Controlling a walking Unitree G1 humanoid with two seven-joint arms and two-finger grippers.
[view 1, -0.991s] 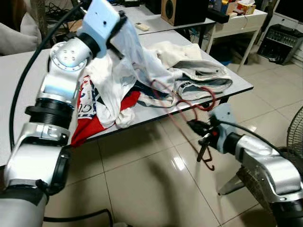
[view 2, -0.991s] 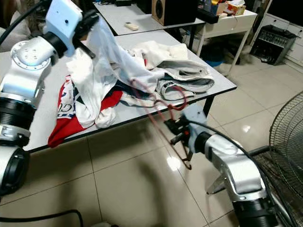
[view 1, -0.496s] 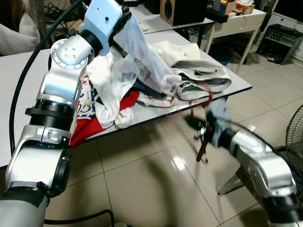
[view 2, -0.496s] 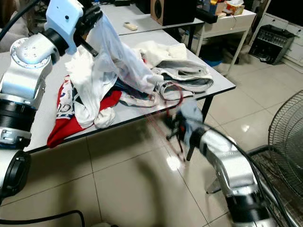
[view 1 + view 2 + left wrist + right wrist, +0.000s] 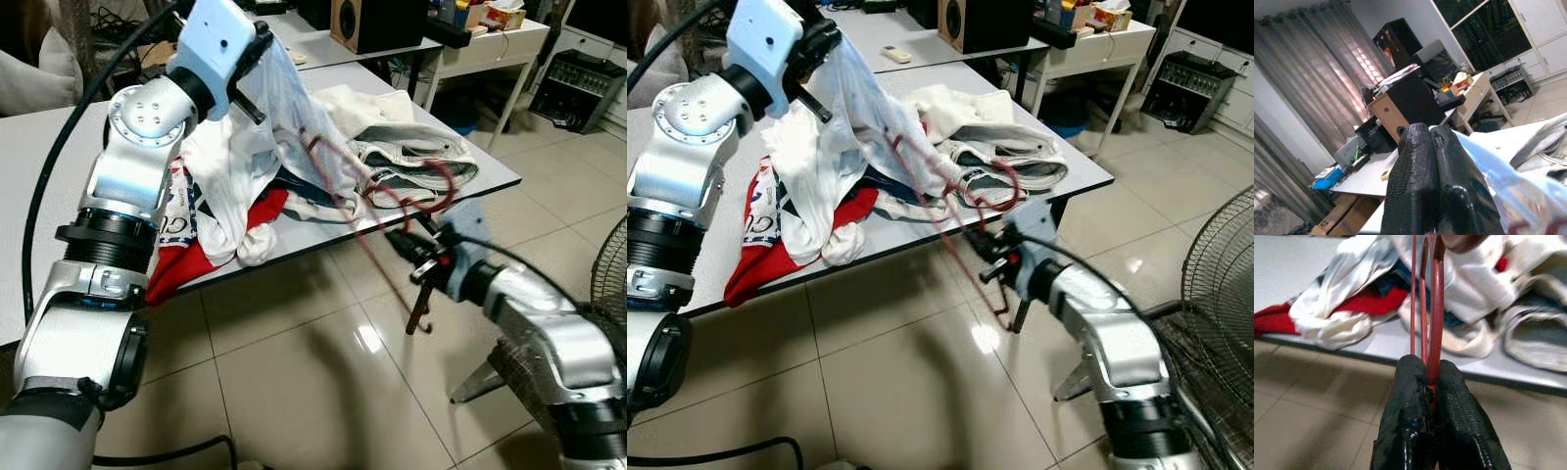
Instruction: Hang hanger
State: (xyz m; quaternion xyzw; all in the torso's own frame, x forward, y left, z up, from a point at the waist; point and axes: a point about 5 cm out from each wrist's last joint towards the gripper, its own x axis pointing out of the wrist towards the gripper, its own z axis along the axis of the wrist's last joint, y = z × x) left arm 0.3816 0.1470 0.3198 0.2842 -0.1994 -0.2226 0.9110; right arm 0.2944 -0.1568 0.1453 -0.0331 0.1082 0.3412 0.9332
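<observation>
Hanger (image 5: 377, 201) raised, one (red), right gripper (image 5: 416, 257) clamping it, left gripper (image 5: 257, 59) pinching shirt (image 5: 284, 117)

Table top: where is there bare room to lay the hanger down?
Bare table lies left of the clothes pile, behind the left gripper holding the white garment. A narrow strip runs along the front edge by the right corner. The middle is crowded. The right gripper holds the red hanger.
</observation>
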